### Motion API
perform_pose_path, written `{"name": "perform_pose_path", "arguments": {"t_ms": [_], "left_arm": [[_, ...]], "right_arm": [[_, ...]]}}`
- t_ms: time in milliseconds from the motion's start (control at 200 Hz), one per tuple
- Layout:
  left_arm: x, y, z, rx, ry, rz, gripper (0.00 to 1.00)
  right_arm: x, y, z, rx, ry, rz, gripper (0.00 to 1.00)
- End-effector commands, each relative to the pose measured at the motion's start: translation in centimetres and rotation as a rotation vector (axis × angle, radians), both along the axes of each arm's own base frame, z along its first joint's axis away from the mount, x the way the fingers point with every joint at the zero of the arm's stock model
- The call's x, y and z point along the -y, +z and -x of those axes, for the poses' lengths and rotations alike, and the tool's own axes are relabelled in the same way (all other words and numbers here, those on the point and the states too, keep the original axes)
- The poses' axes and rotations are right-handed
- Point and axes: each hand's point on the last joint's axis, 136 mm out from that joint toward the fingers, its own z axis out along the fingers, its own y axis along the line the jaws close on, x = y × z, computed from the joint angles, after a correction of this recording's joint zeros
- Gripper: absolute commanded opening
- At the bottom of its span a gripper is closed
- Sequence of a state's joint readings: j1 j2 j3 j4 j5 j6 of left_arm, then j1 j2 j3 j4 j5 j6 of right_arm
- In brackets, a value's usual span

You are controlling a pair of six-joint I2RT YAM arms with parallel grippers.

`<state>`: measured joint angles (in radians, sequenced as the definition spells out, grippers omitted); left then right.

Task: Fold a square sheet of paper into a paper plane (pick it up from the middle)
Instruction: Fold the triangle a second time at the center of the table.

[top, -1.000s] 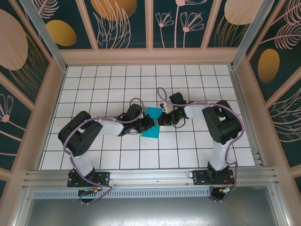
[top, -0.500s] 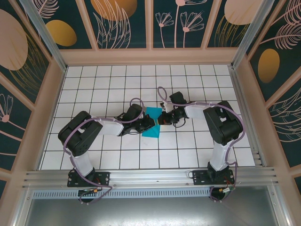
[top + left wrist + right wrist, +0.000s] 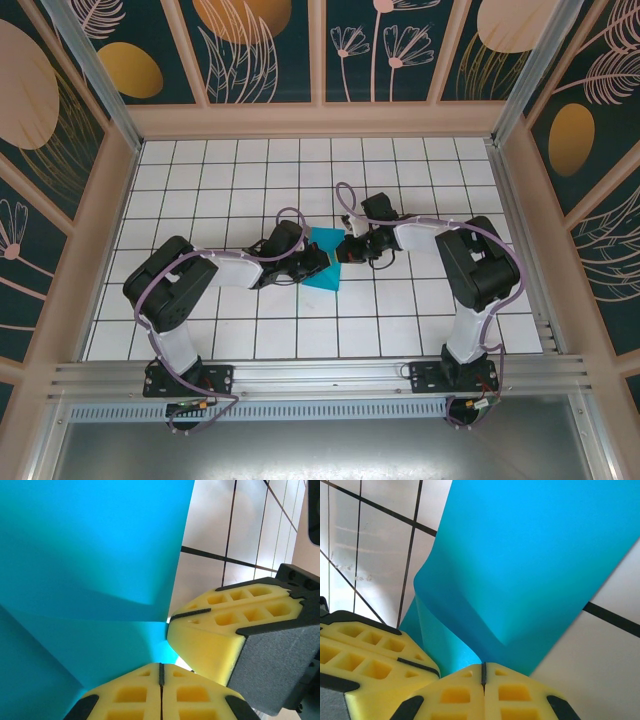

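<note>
While both are clenched on the one sheet (image 3: 324, 276), the left claw (image 3: 161, 667) and the right claw (image 3: 482, 667) meet almost tip to tip near the middle of the table (image 3: 200, 180), yellow pads (image 3: 130, 695) pressed together with blue paper caught in the seam. From the left wrist the paper runs straight into the closed pads, the right claw just beside. From the right wrist it bends up in a soft curl before entering the grip. The sheet sits between the left arm (image 3: 190, 280) and the right arm (image 3: 470, 260), partly creased and partly raised off the table. The fold in hand looks to call for both grips to hold firm and travel together, so the paper neither tears nor slips, with edges lined up before any crease is pressed. Count: one sheet, two claws, two arms.
</note>
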<state>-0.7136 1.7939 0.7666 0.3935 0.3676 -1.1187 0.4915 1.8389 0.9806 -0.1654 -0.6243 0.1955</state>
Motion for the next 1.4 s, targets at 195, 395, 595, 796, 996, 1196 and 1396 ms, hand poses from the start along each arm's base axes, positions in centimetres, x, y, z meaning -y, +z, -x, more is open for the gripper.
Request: {"name": "perform_pose_path", "arguments": {"t_ms": [195,395,595,796,996,1196,1396], "left_arm": [[0.6,0.4,0.3,0.013,-0.036,0.020,0.08],[0.6,0.1,0.4,0.005,-0.037,0.015,0.08],[0.5,-0.6,0.5,-0.009,-0.035,0.002,0.08],[0.2,-1.3,0.7,-0.025,-0.031,-0.013,0.08],[0.0,-1.8,0.9,-0.040,-0.026,-0.028,0.08],[-0.3,-2.3,1.2,-0.053,-0.021,-0.043,0.08],[-0.6,-2.6,1.3,-0.060,-0.018,-0.055,0.08]], "right_arm": [[-0.2,0.0,-0.5,0.008,0.013,0.001,0.00],[-0.4,-0.3,-0.2,-0.001,0.026,-0.002,0.00],[-0.6,-0.6,-0.3,-0.005,0.030,0.002,0.00],[-0.6,-0.7,-0.3,-0.005,0.030,0.002,0.00],[-0.7,-0.6,-0.1,-0.011,0.035,-0.003,0.00],[-0.8,-0.8,0.1,-0.020,0.040,-0.001,0.00],[-0.9,-0.9,0.1,-0.023,0.042,0.001,0.00]]}}
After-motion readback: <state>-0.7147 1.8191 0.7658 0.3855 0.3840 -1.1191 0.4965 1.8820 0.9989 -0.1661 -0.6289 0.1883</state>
